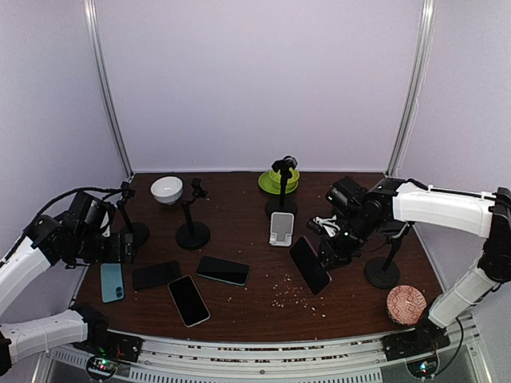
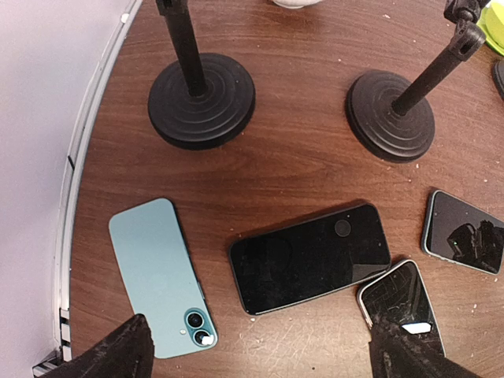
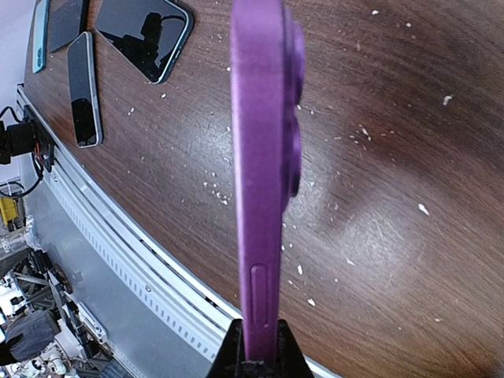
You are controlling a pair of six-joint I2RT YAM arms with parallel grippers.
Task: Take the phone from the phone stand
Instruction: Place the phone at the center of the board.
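My right gripper point(image 1: 326, 254) is shut on a purple phone point(image 1: 310, 265), holding it by one long side, tilted above the table to the right of the white phone stand point(image 1: 280, 230). The stand holds nothing. In the right wrist view the purple phone point(image 3: 264, 157) shows edge-on, clamped between the black fingertips point(image 3: 228, 354) at the bottom. My left gripper point(image 1: 120, 247) is open and empty above the phones at the left; in the left wrist view its fingertips point(image 2: 110, 354) straddle a teal phone point(image 2: 157, 276) and a black phone point(image 2: 311, 256).
Several phones lie flat at front left: teal point(image 1: 112, 282), black point(image 1: 156, 274), dark point(image 1: 223, 270) and another point(image 1: 188, 300). Black round-base stands point(image 1: 192, 234) point(image 1: 382, 271) point(image 1: 281, 206), a white bowl point(image 1: 166, 189), green plate point(image 1: 270, 183) and patterned bowl point(image 1: 406, 305) stand around.
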